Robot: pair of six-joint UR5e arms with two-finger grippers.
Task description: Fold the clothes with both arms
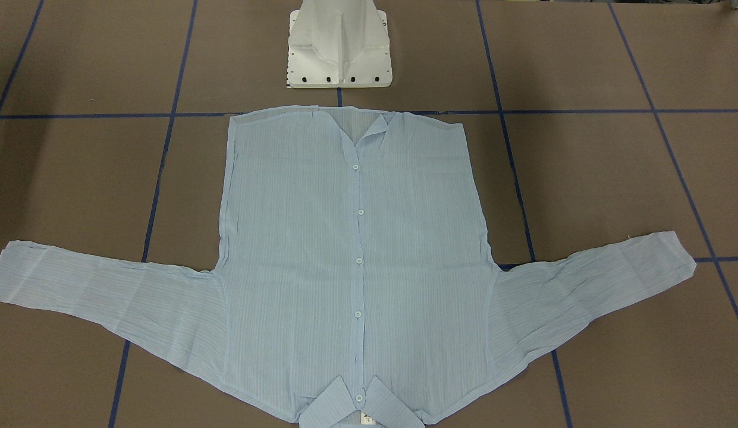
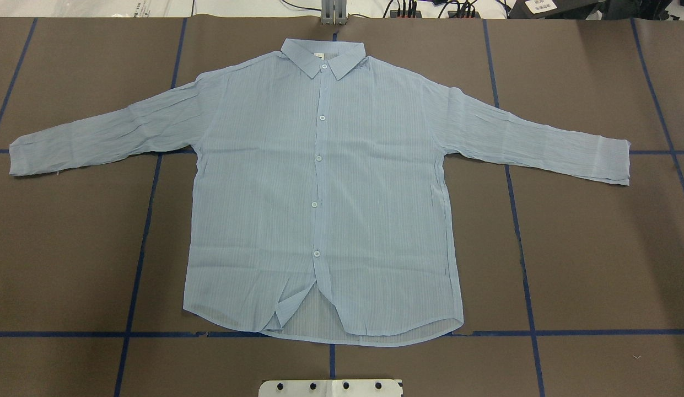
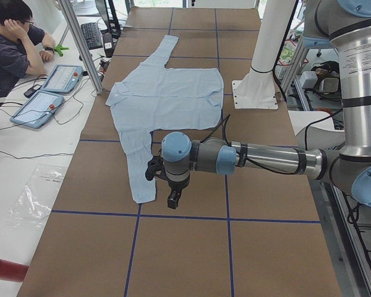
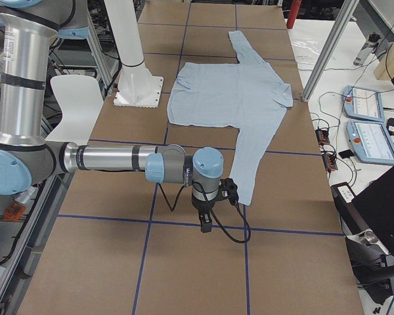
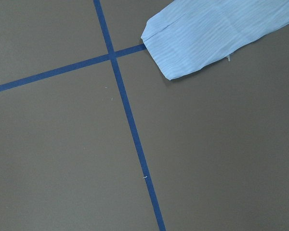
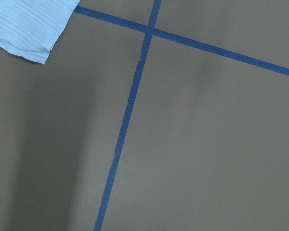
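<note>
Lying flat and front-up on the brown tabletop [image 2: 595, 248], the pale-blue shirt [image 2: 319, 193] is buttoned, with both sleeves spread outward. The collar [image 2: 323, 55] points away from the robot. The hem [image 2: 375, 331] lies nearest the white pedestal base [image 1: 339, 53], apart from it. One front corner at the hem is turned back.

**Left pincer.** The left pincer [image 3: 172, 198] hangs fingers-down above the tabletop, just beside the end of the sleeve on the robot's left. It is not touching the cloth. In the left wrist view the left-side cuff [image 5: 183, 48] sits in the upper right corner, its edge just beside a crossing of blue tape lines [image 5: 130, 125]. No finger shows in that view. Whether this pincer is spread or closed cannot be told; nothing is seen in it.

**Right pincer.** The right pincer [image 4: 205, 223] hangs likewise above the tabletop, near the end of the opposite sleeve and clear of it. In the right wrist view the right-side cuff [image 6: 33, 29] occupies the upper left corner, well apart from the tape crossing. The spread of its fingers cannot be told either; no cloth is seen in it.

**Arms.** Both arms reach out low and roughly level over the tabletop, one at each end of the shirt.
</note>
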